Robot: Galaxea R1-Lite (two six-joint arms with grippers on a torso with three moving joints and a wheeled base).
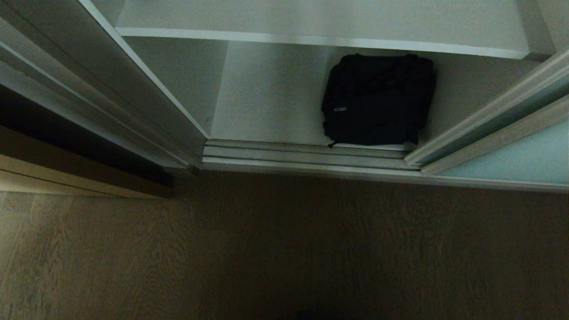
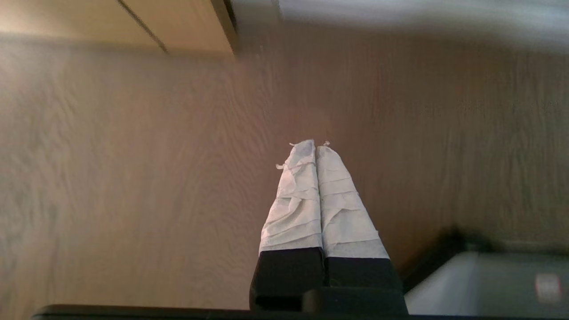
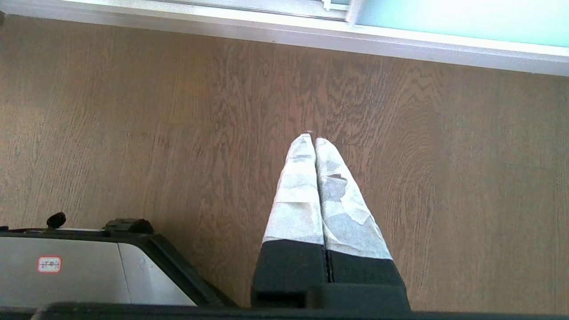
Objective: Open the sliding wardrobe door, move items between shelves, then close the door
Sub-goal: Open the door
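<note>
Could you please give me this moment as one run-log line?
door: open | bag: on bottom shelf | left pincer: shut, empty, over floor | right pincer: shut, empty, over floor

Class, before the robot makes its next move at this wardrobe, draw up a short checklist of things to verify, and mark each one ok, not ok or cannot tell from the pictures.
1. Sliding wardrobe door pushed aside, opening clear: ok.
2. Black bag lying on the bottom shelf: ok.
3. Houndstooth cloth located: cannot tell, not in view.
4. Left gripper empty, jaws shut, over the wood floor: ok.
5. Right gripper empty, jaws shut: ok.
6. Upper shelf free for an item: cannot tell.
</note>
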